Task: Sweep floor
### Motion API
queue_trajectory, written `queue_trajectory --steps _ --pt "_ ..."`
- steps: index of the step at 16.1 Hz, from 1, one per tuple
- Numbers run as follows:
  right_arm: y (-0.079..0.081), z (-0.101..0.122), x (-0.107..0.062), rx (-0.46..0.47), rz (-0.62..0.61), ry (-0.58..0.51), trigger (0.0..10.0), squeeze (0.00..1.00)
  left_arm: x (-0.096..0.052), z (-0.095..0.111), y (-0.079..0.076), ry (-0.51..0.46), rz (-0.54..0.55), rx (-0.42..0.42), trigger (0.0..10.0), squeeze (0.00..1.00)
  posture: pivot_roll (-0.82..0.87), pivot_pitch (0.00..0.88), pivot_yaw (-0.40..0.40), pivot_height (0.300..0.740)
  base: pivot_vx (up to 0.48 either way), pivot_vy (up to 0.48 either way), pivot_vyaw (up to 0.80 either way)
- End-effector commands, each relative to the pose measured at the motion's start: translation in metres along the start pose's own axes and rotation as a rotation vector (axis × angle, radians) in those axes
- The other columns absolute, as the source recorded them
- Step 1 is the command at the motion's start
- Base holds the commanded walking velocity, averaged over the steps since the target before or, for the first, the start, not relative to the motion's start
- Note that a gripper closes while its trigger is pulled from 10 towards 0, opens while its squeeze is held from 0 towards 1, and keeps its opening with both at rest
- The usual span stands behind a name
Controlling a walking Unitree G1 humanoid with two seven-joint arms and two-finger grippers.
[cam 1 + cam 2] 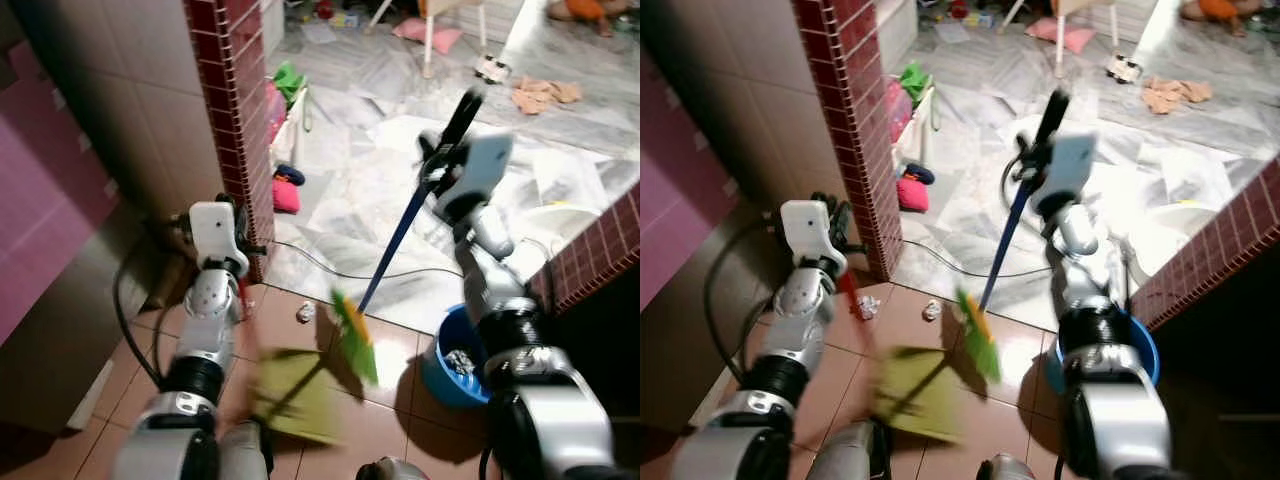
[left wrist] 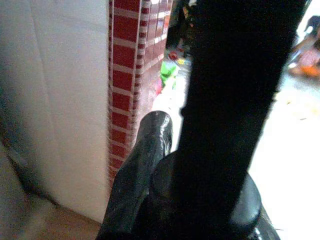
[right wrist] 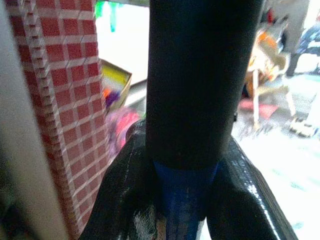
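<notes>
The right gripper [image 1: 437, 172] was clamped on the broom [image 1: 400, 230], its black fingers [image 3: 125, 200] pressed to either side of the blue handle just below the black grip. The broom slanted down and left to its green and yellow bristles [image 1: 355, 335], which hung blurred over the brown tiled floor [image 1: 290, 310]. The left gripper [image 1: 232, 212] was closed around a dark handle, holding a yellow-green dustpan [image 1: 292, 395] low and near, left of the bristles. A crumpled scrap of litter [image 1: 305, 313] lay on the floor just left of the bristles. A blue bucket [image 1: 445, 375] stood to the right, beside the right arm. A red brick pillar [image 1: 235, 120] rose to the left.
</notes>
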State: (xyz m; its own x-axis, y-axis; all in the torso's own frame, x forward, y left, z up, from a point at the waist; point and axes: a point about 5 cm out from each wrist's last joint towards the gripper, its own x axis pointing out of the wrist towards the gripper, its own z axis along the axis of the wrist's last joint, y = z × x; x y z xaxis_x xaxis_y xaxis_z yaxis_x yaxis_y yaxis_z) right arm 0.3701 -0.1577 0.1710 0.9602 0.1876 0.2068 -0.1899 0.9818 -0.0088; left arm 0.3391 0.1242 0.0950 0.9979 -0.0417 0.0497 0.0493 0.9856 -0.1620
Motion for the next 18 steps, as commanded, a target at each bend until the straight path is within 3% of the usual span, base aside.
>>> queue_trajectory --steps 1,4,13,14,15,17,18 --pt "-0.003 0.001 -0.001 -0.039 -0.011 0.002 10.0 0.0 0.0 -0.001 -0.005 0.006 -0.017 -0.064 10.0 0.0 -0.01 0.073 -0.053 0.74 0.0 0.0 0.0" --pt "-0.002 -0.01 -0.004 -0.092 -0.043 0.018 10.0 0.0 0.0 -0.002 -0.006 0.0 -0.032 -0.101 10.0 0.0 -0.01 0.074 -0.054 0.74 0.0 0.0 0.0" --pt "-0.001 -0.01 -0.005 -0.095 -0.049 0.018 10.0 0.0 0.0 -0.002 -0.005 0.0 -0.045 -0.122 10.0 0.0 -0.01 0.074 -0.054 0.74 0.0 0.0 0.0" --pt "0.004 -0.05 -0.029 -0.131 -0.062 0.16 10.0 0.0 -0.008 0.019 -0.001 -0.057 -0.144 -0.154 10.0 0.0 -0.01 0.059 -0.038 0.74 0.0 0.0 0.0" --pt "0.005 -0.069 -0.044 -0.126 -0.079 0.241 10.0 0.0 -0.017 0.033 -0.004 -0.077 -0.249 -0.135 10.0 0.0 -0.01 0.059 -0.038 0.74 0.0 0.0 0.0" --pt "0.002 -0.069 -0.045 -0.156 -0.13 0.236 10.0 0.0 -0.02 0.027 0.001 -0.036 -0.261 0.028 10.0 0.0 -0.01 0.055 -0.037 0.74 0.0 0.0 0.0" --pt "0.002 -0.069 -0.045 -0.15 -0.142 0.238 10.0 0.0 -0.022 0.026 0.003 -0.032 -0.248 0.028 10.0 0.0 0.0 0.055 -0.038 0.74 0.0 0.0 0.0"
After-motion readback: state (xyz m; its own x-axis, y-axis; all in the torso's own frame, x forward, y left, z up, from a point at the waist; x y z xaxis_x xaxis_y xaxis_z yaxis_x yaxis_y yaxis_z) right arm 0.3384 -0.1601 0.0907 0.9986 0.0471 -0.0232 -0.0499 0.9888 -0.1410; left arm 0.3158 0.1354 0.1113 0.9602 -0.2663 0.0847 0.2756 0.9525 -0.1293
